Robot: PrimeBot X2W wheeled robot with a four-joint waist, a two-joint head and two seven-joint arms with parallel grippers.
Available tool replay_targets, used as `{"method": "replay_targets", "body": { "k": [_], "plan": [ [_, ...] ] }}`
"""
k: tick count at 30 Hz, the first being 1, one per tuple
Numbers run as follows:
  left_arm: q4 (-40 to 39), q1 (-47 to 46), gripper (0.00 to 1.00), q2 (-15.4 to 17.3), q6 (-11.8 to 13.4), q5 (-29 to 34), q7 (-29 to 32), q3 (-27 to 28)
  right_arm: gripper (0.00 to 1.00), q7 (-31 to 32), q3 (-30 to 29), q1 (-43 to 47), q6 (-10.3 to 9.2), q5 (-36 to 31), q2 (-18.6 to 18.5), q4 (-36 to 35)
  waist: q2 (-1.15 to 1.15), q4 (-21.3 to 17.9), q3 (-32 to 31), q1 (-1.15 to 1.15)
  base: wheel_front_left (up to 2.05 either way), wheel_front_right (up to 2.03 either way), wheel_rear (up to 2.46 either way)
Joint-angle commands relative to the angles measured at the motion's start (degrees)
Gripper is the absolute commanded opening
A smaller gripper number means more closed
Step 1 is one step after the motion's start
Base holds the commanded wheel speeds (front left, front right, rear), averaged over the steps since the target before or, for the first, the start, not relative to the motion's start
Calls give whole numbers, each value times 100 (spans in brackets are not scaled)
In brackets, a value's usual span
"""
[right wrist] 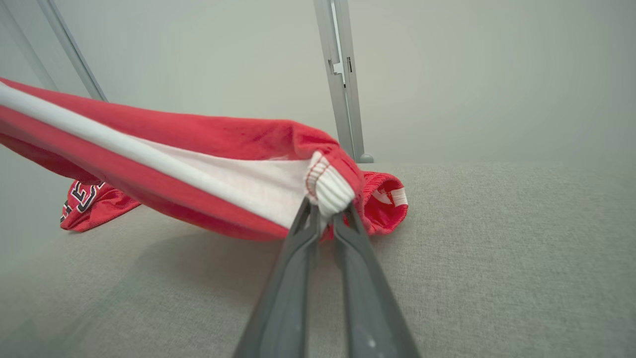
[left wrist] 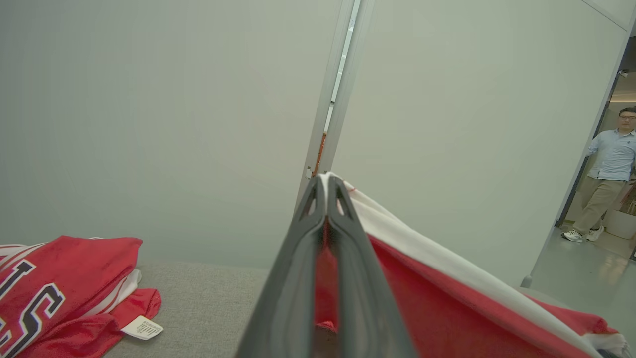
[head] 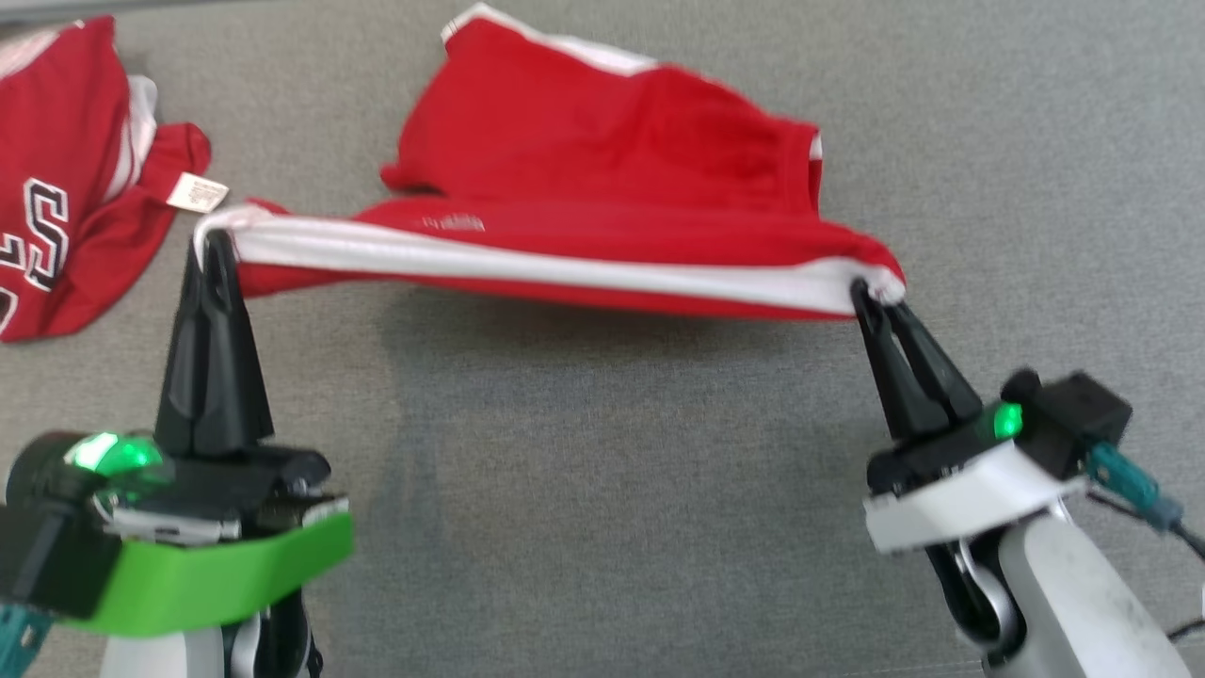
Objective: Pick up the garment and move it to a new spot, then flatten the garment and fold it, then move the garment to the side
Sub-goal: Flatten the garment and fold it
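Pinching the red garment (head: 602, 141) by its white band (head: 565, 268), one end in the left gripper (head: 212, 241), the other in the right gripper (head: 872, 294). Held it taut crosswise above the grey fabric surface (head: 602, 490), far half draped beyond both fingertips.

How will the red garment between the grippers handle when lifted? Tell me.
Probably floppy: beyond the taut white edge, the red garment drapes onto the grey surface. Likely light: the left gripper and right gripper hold it by fingertip pinches.
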Motion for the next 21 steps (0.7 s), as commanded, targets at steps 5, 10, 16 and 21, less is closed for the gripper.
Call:
{"method": "replay_targets", "body": {
  "k": [5, 10, 16, 21],
  "plan": [
    [-561, 733, 0, 0, 3, 34, -6, 12, 0, -18, -209, 915, -14, 27, -160, -357, 0, 9, -820, 0, 0, 0, 0],
    [-1030, 1284, 0, -1, 7, 2, -18, -40, 0, -10, -384, 1507, -18, 1, -283, -781, 0, -109, -1004, 0, 0, 0, 0],
    [-750, 1623, 0, -2, 35, -88, -13, -246, 0, 290, -314, 1840, -17, 139, -335, -834, 0, -214, -1005, 0, 0, 0, 0],
    [-245, 1317, 0, 1, 15, -80, -14, -232, 0, 242, -367, 1654, -17, 168, -275, -409, 0, -255, -901, 0, 0, 0, 0]
  ]
}}
